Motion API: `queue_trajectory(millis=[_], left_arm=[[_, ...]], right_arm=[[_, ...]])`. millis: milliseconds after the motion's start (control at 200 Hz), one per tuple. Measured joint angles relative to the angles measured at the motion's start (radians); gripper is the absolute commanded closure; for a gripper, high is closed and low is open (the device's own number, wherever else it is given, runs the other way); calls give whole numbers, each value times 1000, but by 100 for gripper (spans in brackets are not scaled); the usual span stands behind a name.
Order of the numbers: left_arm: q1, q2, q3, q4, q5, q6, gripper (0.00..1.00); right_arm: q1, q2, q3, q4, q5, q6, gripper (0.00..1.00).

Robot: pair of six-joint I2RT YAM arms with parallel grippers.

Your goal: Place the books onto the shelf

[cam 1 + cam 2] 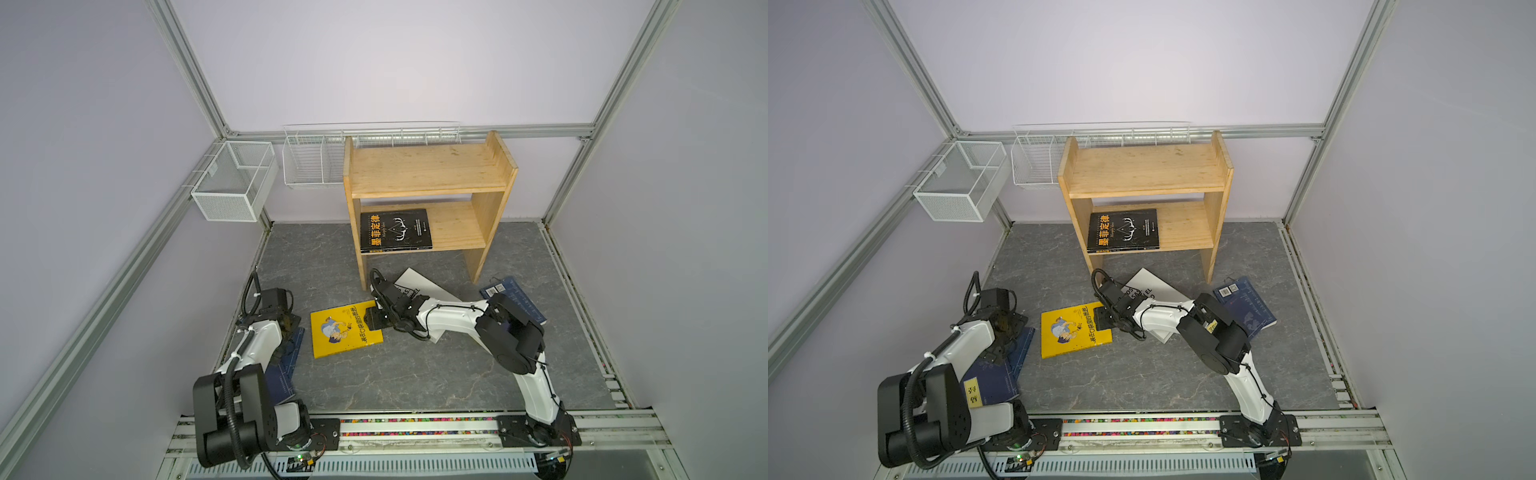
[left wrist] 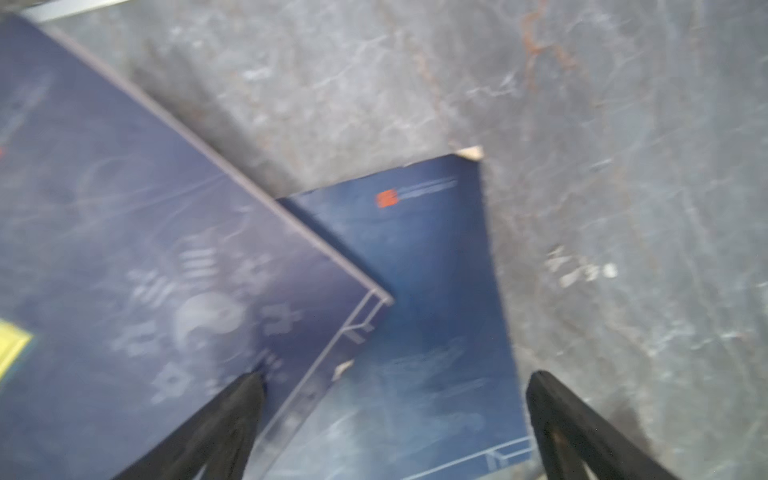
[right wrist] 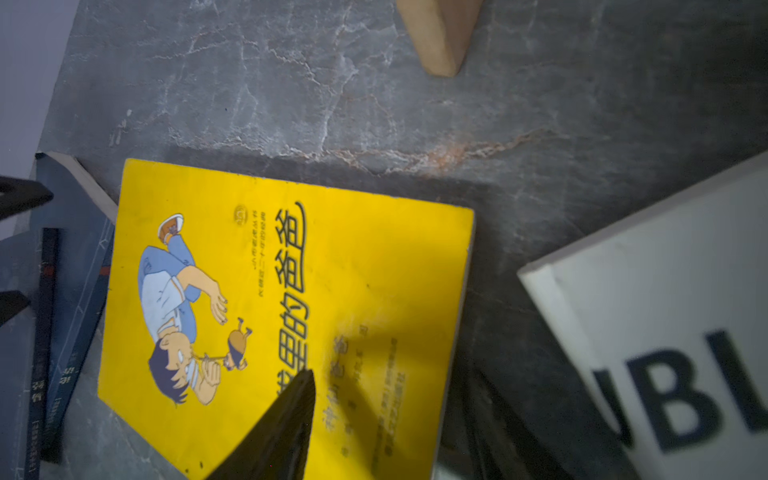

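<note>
The pine shelf stands at the back, with the black book flat on its lower tier. The yellow book lies on the floor. My right gripper is open at its edge, one finger over the cover, the other beyond the edge. Beneath that arm sits the white book. A navy book lies at the right. My left gripper hangs open over two overlapping navy books at the left.
Two white wire baskets hang on the back-left frame. A shelf leg stands on the grey marbled floor close behind the yellow book. The arm bases sit on a rail along the front.
</note>
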Motion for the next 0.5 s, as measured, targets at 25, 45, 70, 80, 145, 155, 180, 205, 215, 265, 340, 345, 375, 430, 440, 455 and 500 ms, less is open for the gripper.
queue_trajectory(millis=[25,45,70,80,145,155,180,205,215,265,340,345,375,430,440,455,500], left_arm=[[0,18,14,13,6,2,0],[0,32,24,20,11,5,0],[0,53,40,32,20,7,0],[0,62,48,35,23,8,0],[0,117,88,72,69,13,1],[0,127,95,80,78,14,1],[-1,156,106,96,95,18,1],[-4,178,123,96,96,21,2],[-3,182,127,98,98,22,2],[0,203,147,127,122,24,3],[0,221,164,152,135,33,3],[0,221,163,154,135,34,3],[0,220,164,159,140,41,3],[0,214,167,150,142,59,3],[0,212,168,146,142,62,2],[0,210,171,137,141,68,2],[-1,195,184,106,124,87,1]], right_arm=[[0,-3,-5,0,2,1,40],[0,-6,-9,0,3,2,40],[0,-11,-14,-2,4,3,39],[-1,-12,-16,-2,4,4,39],[-1,-19,-23,-5,8,7,39],[-1,-20,-24,-5,9,8,39],[-1,-22,-26,-8,11,8,39],[-2,-23,-27,-10,13,10,39],[-2,-24,-29,-10,14,11,39],[-2,-26,-31,-13,19,12,39],[-2,-28,-33,-14,23,12,39],[-2,-28,-33,-14,23,12,39],[-2,-29,-33,-15,25,12,39],[-2,-29,-33,-17,26,14,39],[-2,-29,-33,-17,26,14,39],[-2,-29,-33,-17,26,14,39],[-2,-29,-33,-17,26,15,39]])
